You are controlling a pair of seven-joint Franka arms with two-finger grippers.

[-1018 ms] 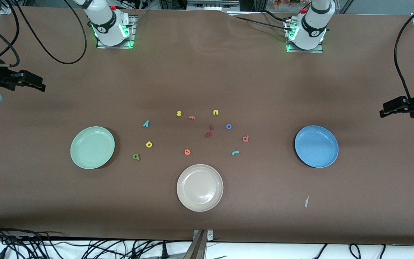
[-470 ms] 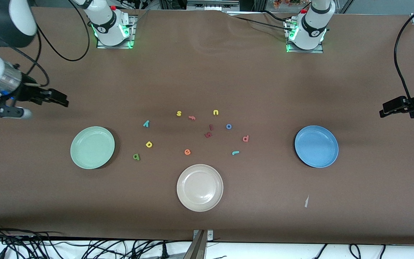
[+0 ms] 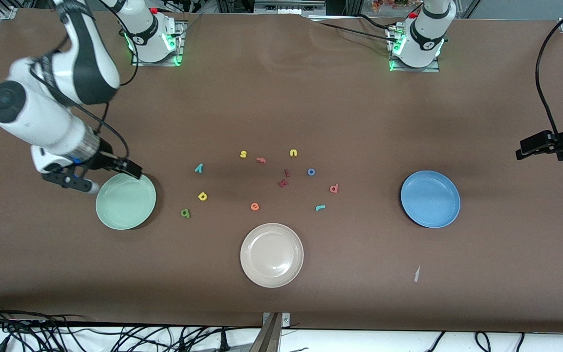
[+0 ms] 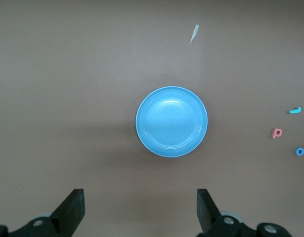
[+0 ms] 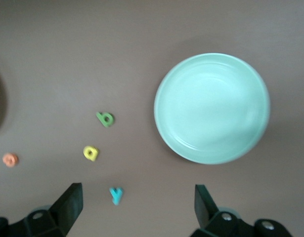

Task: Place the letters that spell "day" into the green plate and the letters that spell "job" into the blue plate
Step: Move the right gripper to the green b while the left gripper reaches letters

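Letters all lay loose on the bench, all three plates bare.
Right gripper hung over green plate rim, jaws spread; left gripper waited, jaws spread.

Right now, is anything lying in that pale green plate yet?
Empty. The green plate shows only its bare inside in the front and right wrist views; the yellow d lies on the table beside it.

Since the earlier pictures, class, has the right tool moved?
Yes. The right tool has swung in from the table's edge to the green plate.
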